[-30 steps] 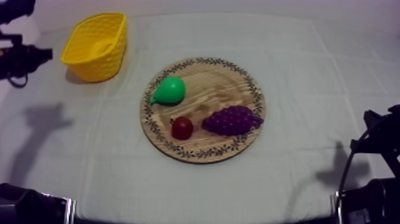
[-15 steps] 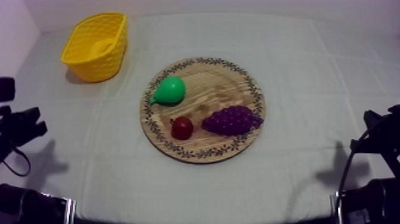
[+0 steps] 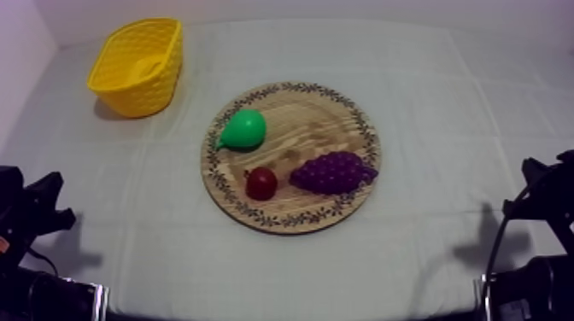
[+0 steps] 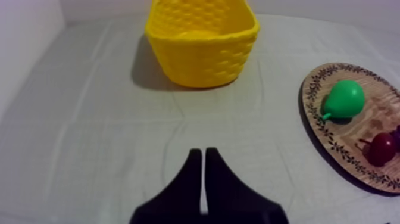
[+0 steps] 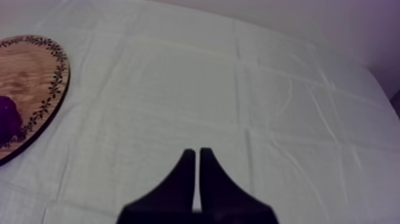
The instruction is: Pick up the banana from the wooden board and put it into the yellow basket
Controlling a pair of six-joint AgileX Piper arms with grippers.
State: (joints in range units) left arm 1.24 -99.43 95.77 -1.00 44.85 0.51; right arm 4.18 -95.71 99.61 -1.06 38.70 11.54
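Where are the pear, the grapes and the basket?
pear (image 3: 245, 129), top view, middle of its green body.
grapes (image 3: 331, 172), top view, centre of the bunch.
yellow basket (image 3: 137, 98), top view, near outer wall.

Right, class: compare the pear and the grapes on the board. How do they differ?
The pear is green and smooth; the grapes are purple and bumpy. The pear lies toward the basket, the grapes on the board's far side from it. Both rest on the board.

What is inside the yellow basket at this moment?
In the top view, a curved yellow shape, likely the banana, lies inside the yellow basket. The basket's walls cover part of its floor, so the rest of the inside cannot be seen.
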